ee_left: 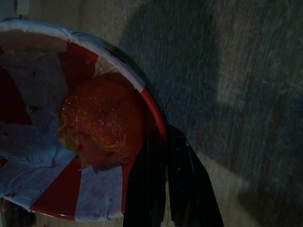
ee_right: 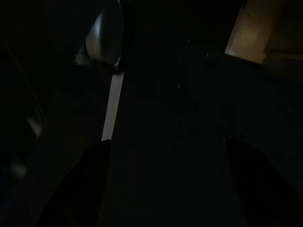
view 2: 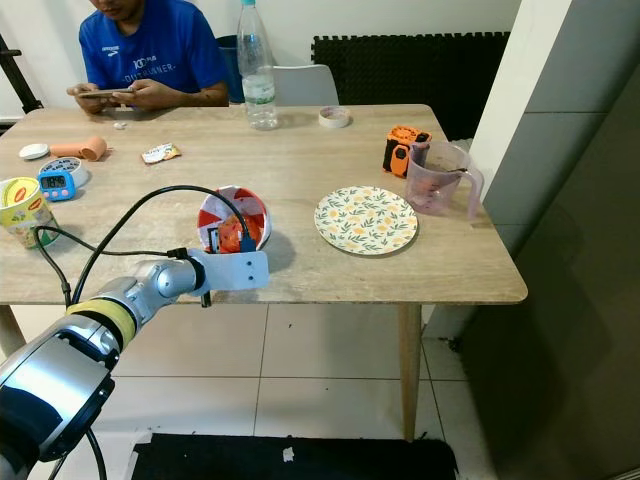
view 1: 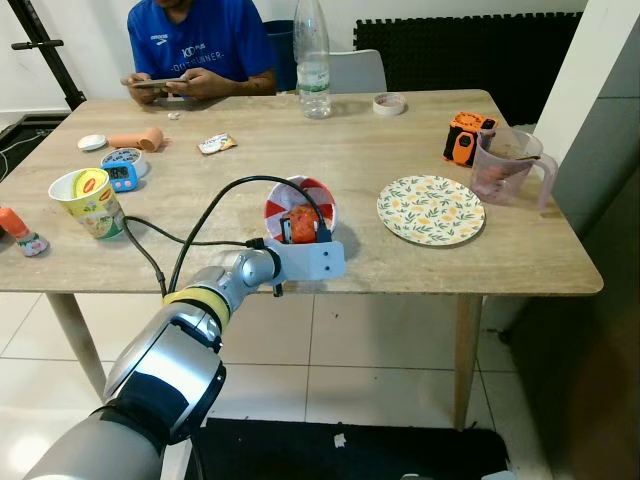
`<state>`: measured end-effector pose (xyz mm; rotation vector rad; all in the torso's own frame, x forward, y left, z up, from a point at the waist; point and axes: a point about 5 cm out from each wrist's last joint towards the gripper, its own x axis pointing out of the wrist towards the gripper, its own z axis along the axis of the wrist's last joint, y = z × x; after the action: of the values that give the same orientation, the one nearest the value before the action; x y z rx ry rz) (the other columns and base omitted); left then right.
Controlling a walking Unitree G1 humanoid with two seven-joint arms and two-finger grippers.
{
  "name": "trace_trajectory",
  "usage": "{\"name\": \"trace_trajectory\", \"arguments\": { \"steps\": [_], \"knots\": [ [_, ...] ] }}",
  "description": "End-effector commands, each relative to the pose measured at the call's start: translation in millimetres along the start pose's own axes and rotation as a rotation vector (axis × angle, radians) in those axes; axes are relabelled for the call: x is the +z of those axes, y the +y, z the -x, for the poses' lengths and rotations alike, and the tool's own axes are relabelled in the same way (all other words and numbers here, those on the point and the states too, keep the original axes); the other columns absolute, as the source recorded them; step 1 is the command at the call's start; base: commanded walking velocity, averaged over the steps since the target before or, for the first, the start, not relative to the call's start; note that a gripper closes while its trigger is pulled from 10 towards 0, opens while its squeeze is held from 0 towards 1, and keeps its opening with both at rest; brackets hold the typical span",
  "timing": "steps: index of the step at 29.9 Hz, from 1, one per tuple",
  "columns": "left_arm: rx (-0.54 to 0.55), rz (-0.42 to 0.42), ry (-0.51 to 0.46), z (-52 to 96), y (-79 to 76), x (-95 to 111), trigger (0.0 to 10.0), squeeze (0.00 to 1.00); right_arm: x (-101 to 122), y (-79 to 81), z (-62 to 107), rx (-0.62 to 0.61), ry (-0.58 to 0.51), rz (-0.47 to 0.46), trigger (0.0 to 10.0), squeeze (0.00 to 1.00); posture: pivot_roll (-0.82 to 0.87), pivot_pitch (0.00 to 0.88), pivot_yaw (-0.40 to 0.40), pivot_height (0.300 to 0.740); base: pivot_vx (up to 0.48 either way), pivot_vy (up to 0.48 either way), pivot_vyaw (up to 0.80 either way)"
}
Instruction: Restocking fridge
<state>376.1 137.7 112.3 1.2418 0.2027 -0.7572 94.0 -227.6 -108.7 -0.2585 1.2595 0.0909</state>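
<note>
Tabletop: left gripper (ee_left: pixel 165 189) jaws pinching bowl (ee_left: pixel 57 189) rim.

White chest print on the person's blue shirt (view 1: pixel 196 40), too small to read with certainty. Yellow-and-red logo on the lid of the instant-noodle cup (view 1: pixel 88 200), lettering not legible. Label on the clear water bottle (view 1: pixel 313 60), unreadable.
</note>
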Motion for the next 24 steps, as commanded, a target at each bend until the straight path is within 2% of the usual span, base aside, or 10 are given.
{"name": "trace_trajectory", "arguments": {
  "steps": [1,4,13,14,15,16,17,22,23,24],
  "knots": [
    [-0.019,0.014,0.022,4.0,-6.2,-11,0.0,0.00,1,1.3,-0.2,0.003,-0.001,-0.014,10.0,0.00,-0.08,0.016,0.047,0.740,0.000,0.000,0.00],
    [-0.016,0.024,0.012,5.3,-6.4,-13,0.0,0.00,3,0.9,-0.4,0.003,-0.003,-0.013,10.0,0.00,-0.07,0.012,0.047,0.740,0.000,0.000,0.00],
    [-0.034,0.112,-0.083,12.5,7.4,-9,0.0,0.00,7,-0.5,-0.8,0.003,-0.010,-0.008,10.0,0.00,-0.06,0.001,0.042,0.740,0.000,0.000,0.00],
    [-0.031,0.157,-0.131,22.7,27.3,-10,2.5,0.00,11,1.1,-1.4,0.008,-0.017,-0.003,10.0,0.00,-0.05,0.000,0.039,0.740,0.000,0.000,0.00],
    [-0.043,0.173,-0.145,26.8,33.6,-11,2.5,0.00,12,1.6,-1.6,0.011,-0.019,-0.001,10.0,0.00,-0.05,0.000,0.039,0.740,0.000,0.000,0.00],
    [-0.043,0.173,-0.145,26.8,33.6,-11,2.5,0.00,12,1.6,-1.6,0.011,-0.019,-0.001,10.0,0.00,-0.05,0.000,0.039,0.740,0.000,0.000,0.00],
    [-0.082,0.155,-0.143,30.7,36.1,-13,3.0,0.00,13,2.1,-1.7,0.013,-0.020,0.000,10.0,0.00,-0.04,0.000,0.038,0.740,0.000,0.000,0.00],
    [-0.150,0.126,-0.108,35.0,35.0,-19,3.3,0.00,14,3.5,-1.9,0.018,-0.018,0.006,10.0,0.00,-0.03,0.000,0.038,0.740,0.000,0.000,0.00],
    [-0.194,0.121,-0.091,37.3,33.1,-23,4.4,0.00,14,3.8,-2.0,0.019,-0.017,0.007,10.0,0.00,-0.03,0.000,0.039,0.740,0.000,0.000,0.00],
    [-0.269,0.100,-0.052,41.6,27.5,-31,7.2,0.00,14,4.5,-2.0,0.021,-0.016,0.008,10.0,0.00,-0.03,0.000,0.041,0.740,0.000,0.000,0.00]
  ]
}}
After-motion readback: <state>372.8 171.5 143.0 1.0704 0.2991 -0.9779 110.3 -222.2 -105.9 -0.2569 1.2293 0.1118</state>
